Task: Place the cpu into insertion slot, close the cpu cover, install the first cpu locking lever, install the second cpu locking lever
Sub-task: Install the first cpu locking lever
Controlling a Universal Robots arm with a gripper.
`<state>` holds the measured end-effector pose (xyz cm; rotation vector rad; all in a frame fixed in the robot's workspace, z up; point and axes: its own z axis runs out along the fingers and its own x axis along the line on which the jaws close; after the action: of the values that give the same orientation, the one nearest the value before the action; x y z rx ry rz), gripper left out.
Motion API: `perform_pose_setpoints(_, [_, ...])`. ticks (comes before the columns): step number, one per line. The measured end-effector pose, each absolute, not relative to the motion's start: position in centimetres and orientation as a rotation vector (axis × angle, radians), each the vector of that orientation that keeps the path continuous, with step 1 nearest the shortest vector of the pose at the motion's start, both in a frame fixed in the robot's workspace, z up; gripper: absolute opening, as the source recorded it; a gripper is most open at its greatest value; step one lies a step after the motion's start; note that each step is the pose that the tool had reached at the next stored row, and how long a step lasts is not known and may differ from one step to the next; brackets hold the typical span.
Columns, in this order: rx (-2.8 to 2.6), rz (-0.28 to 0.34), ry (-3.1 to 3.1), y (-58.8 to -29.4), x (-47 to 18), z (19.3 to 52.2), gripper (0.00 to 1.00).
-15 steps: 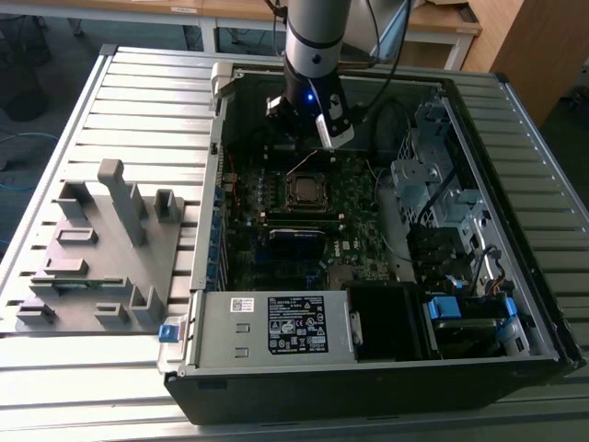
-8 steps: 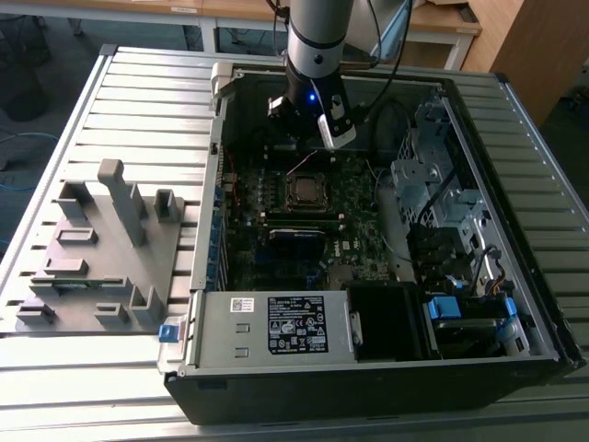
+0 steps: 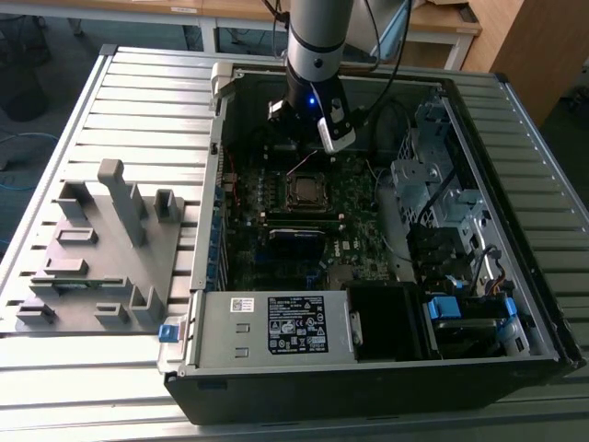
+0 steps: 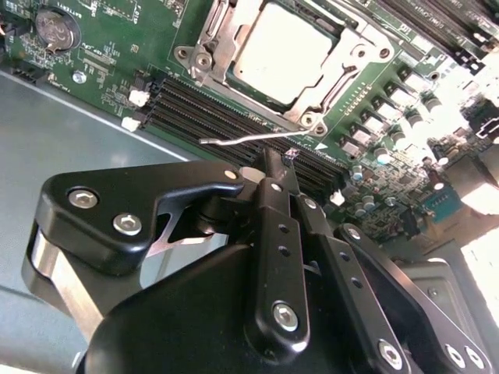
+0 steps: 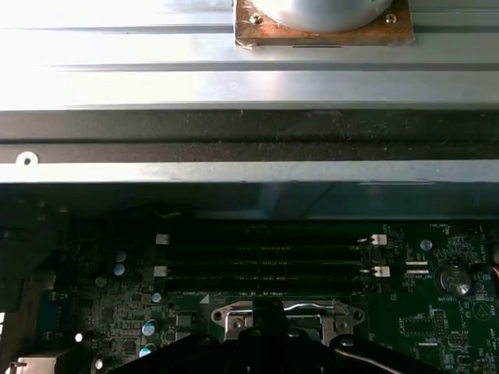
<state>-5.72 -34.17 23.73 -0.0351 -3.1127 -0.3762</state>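
claw [image 4: 278,161]: clenched | locking lever [image 4: 249,138]: long axis along memory slots [image 4: 191,107]; at claw tip

My arm [image 3: 317,32] is a silver-grey tube ending in a black wrist [image 3: 308,92] with a small blue light [image 3: 313,99] and loose black cables [image 3: 386,55]. I see the gripper [image 4: 270,160] as matt black linkage bars pinned with silver hex screws [image 4: 284,315].
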Motion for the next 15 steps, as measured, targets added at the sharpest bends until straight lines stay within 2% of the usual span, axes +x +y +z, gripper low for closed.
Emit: perform_pose_setpoints(15, [-0.035, -0.374, -3.113, -33.63, -5.04, 22.76, 0.10])
